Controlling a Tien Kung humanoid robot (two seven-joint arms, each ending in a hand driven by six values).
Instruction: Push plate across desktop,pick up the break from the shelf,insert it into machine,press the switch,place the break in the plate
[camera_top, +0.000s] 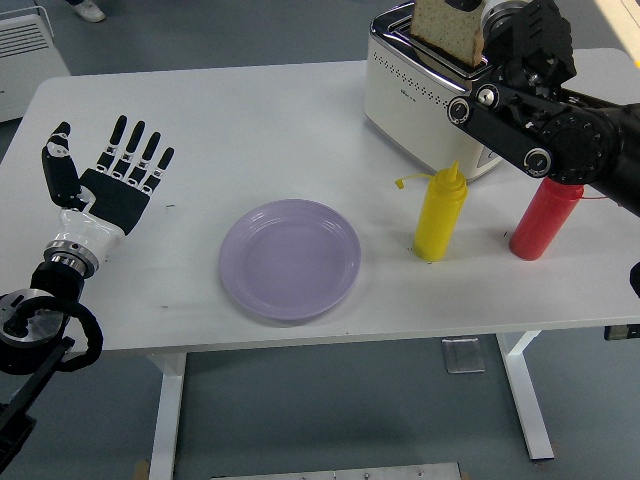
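Note:
A slice of bread (447, 28) stands upright with its lower edge in a slot of the cream toaster (425, 95) at the back right of the table. My right hand (490, 22) is shut on the slice's top right edge, above the toaster. A lilac plate (289, 258) lies flat near the table's middle, toward the front. Over the table's left side my left hand (105, 175) hovers open, fingers spread, pointing forward, holding nothing.
A yellow squeeze bottle (440, 213) and a red squeeze bottle (543, 220) stand in front of the toaster, under my right forearm (530, 125). A white appliance (30, 50) sits off the table at top left.

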